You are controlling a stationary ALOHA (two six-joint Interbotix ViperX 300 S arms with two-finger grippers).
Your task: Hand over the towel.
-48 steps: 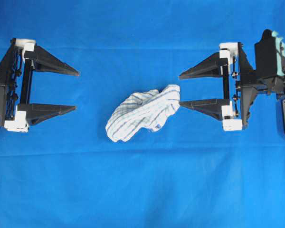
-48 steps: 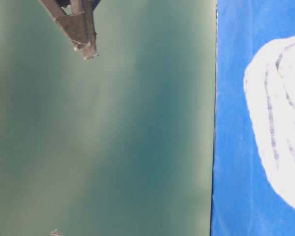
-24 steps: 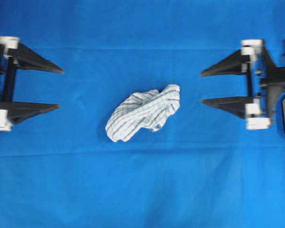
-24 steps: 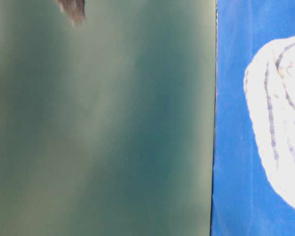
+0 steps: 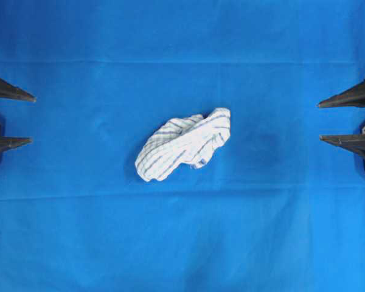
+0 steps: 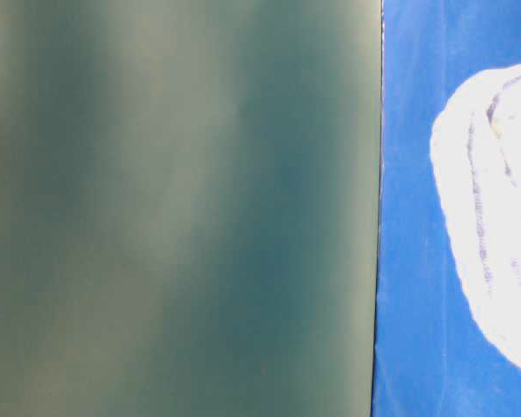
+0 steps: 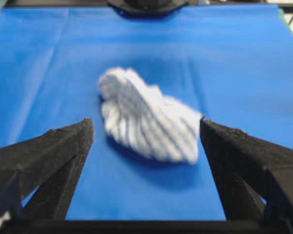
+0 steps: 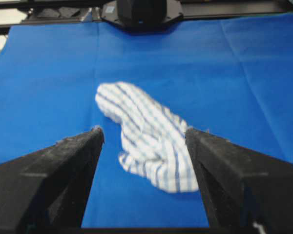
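Observation:
The towel (image 5: 184, 145), a crumpled white cloth with thin blue and green stripes, lies loose on the blue tablecloth near the middle of the overhead view. It also shows as the towel (image 6: 495, 217) at the right of the table-level view. My left gripper (image 5: 30, 118) is at the far left edge, open, well apart from the cloth. My right gripper (image 5: 320, 121) is at the far right edge, open too. In the wrist views the towel (image 7: 146, 122) and the towel (image 8: 146, 141) lie ahead of the left gripper (image 7: 145, 122) and the right gripper (image 8: 144, 130), touching neither.
The blue tablecloth (image 5: 182, 243) covers the whole table, with faint fold lines across it. A dark arm base (image 8: 141, 12) stands at the far end of the right wrist view. A green wall (image 6: 174, 208) fills most of the table-level view.
Both arms have drawn back outward, left gripper leftward and right gripper rightward, away from the towel. The finger seen at the top of the table-level view has left it. The towel stayed put.

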